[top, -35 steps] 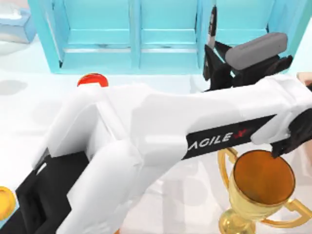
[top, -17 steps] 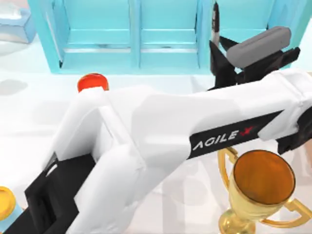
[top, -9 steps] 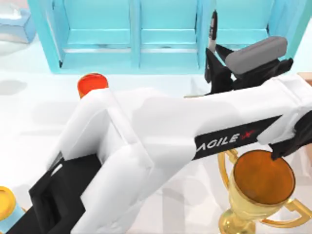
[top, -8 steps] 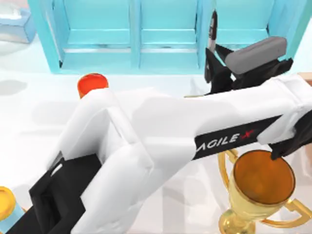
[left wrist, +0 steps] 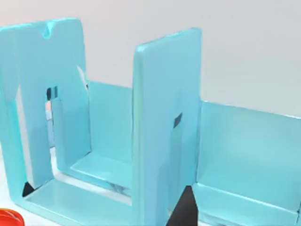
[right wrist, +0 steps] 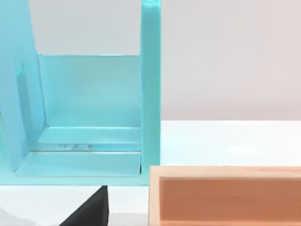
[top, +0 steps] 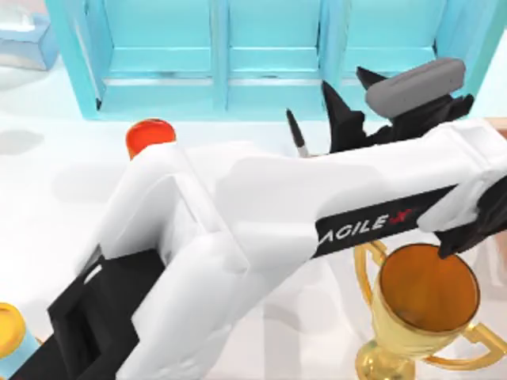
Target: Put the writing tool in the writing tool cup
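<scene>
Left arm reaches across the top view from lower left to upper right, white links over most of the table. Left gripper [top: 348, 107] sits in front of the turquoise file rack [top: 222, 55], its two dark fingers [top: 337, 119] spread apart, nothing between them. The writing tool [top: 296, 136], a thin black stick, stands free just to the left of those fingers, tilted, its lower end going behind the white forearm (cannot tell what it rests in). The writing tool cup itself is hidden by the arm.

Left wrist view: the rack's [left wrist: 160, 141] upright dividers close ahead, one dark fingertip [left wrist: 186, 209] at the frame edge, a bit of red-orange cap [left wrist: 9, 219] in the corner.

Right wrist view: rack's end panel [right wrist: 150, 89], a wooden box [right wrist: 225, 195] beside it, a dark fingertip [right wrist: 91, 212] low down; right gripper's opening cannot be told.

Elsewhere on the white table [top: 47, 198]: red-orange cap [top: 150, 134] near the rack, gold trophy cup [top: 424, 305] at lower right
</scene>
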{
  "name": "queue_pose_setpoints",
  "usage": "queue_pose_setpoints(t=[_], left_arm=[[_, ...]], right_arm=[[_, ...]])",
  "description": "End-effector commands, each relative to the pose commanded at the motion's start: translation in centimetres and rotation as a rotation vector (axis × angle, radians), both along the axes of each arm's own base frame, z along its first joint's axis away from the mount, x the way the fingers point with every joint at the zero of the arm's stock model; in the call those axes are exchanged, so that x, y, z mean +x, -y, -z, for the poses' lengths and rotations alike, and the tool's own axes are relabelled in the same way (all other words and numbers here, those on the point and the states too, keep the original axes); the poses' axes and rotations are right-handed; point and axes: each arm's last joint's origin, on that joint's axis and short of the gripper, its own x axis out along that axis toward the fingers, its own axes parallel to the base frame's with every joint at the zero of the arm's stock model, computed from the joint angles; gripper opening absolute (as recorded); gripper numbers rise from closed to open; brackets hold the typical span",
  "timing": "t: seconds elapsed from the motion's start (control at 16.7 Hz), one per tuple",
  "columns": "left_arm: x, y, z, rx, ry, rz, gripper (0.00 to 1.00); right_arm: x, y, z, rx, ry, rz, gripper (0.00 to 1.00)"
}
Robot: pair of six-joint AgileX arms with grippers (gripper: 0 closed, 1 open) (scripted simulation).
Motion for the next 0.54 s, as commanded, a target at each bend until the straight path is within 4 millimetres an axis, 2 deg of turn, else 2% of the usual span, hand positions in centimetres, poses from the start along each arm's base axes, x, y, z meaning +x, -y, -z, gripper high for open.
queue_pose_setpoints(t=[0.18, 0.54], left_arm=[[0.00, 0.00, 0.00, 0.000, 0.000, 0.000, 0.98], [0.00, 0.00, 0.00, 0.000, 0.000, 0.000, 1.00]], right_arm=[[0.00, 0.00, 0.00, 0.000, 0.000, 0.000, 1.00], [0.00, 0.00, 0.00, 0.000, 0.000, 0.000, 1.00]])
